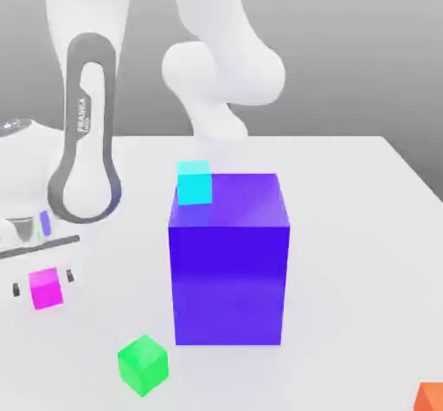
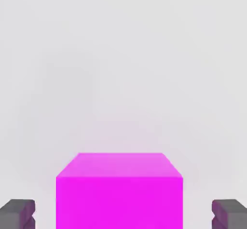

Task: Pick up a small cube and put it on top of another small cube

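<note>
Center the gripper (image 2: 123,213) on the magenta cube (image 2: 119,203) and close squarely, so both fingers should meet its sides together; lift only once the grip seems firm. Your gripper stands wide, a gap on either side of the cube between its fingers, holding nothing. The green cube (image 1: 144,365) sits apart from the hand, nearer the blue block (image 1: 228,284).

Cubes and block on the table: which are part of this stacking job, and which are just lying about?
Part of the job:
- magenta cube, between the open jaws
- green cube, likely the one to stack on

Just lying about:
- blue-violet block
- cyan cube, on top of that block
- orange cube, at the exterior view's right edge
</note>
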Tool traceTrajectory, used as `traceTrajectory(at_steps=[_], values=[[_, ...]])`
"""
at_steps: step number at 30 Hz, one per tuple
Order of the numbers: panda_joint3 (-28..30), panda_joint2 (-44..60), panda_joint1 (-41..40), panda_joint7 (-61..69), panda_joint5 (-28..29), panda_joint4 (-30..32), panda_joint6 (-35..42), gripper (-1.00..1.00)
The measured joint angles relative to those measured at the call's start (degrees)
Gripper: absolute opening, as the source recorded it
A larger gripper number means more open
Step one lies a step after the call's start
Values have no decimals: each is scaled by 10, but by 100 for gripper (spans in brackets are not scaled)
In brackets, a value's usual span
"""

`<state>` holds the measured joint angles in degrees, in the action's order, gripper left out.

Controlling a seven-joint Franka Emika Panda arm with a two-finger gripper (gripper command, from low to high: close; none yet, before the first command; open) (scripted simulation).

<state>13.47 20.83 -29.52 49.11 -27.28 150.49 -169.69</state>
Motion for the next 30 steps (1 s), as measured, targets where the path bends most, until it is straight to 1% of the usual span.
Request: traceTrajectory(at_steps=[4, 5, 8, 11, 12, 30], values=[[-7, 5, -6, 3, -4, -1, -3, -100], [1, -2, 0, -2, 3, 1, 3, -100], [54, -52, 41, -48, 62, 15, 38, -100], [103, -113, 71, -112, 148, 31, 79, -100], [107, -121, 75, -113, 161, 32, 87, -100], [37, -111, 99, 71, 212, 8, 135, -100]])
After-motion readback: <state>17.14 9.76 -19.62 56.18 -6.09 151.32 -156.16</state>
